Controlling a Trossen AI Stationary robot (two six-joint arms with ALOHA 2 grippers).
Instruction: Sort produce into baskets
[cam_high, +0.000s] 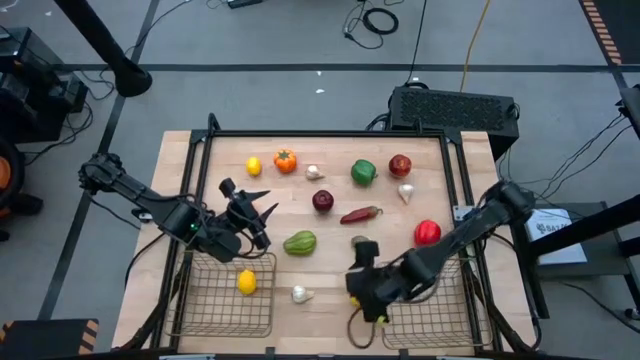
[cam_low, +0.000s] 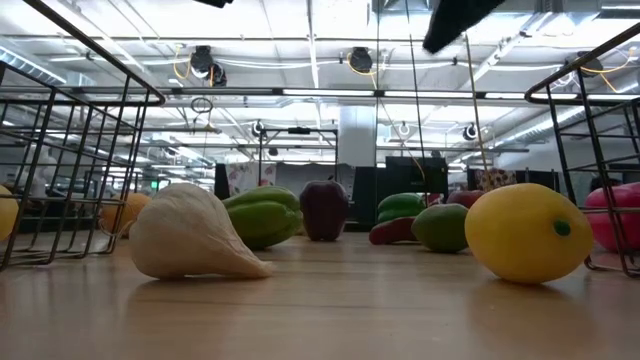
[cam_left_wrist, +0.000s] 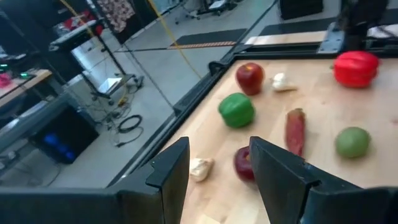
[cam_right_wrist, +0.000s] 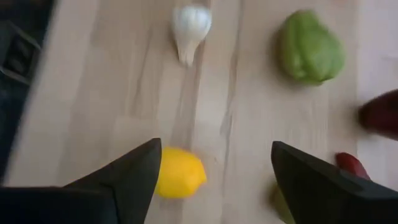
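Observation:
Produce lies scattered on the wooden table (cam_high: 330, 270). The left basket (cam_high: 205, 300) holds one lemon (cam_high: 246, 282). My left gripper (cam_high: 258, 213) is open and empty above the table, just beyond that basket; it also shows in the left wrist view (cam_left_wrist: 221, 177). My right gripper (cam_high: 364, 296) is open beside the right basket (cam_high: 430, 305). In the right wrist view (cam_right_wrist: 214, 180) its fingers stand over a second lemon (cam_right_wrist: 179, 172), which rests on the table (cam_low: 525, 232). The arm hides that lemon in the high view. A garlic bulb (cam_high: 300, 294) lies between the baskets.
On the table lie a light green pepper (cam_high: 300, 243), a lime (cam_high: 358, 241), a chili (cam_high: 361, 213), a dark red apple (cam_high: 322, 201), a red pepper (cam_high: 427, 232), a green pepper (cam_high: 363, 171), a red apple (cam_high: 400, 164), an orange (cam_high: 285, 159), a lemon (cam_high: 253, 166) and two garlic bulbs.

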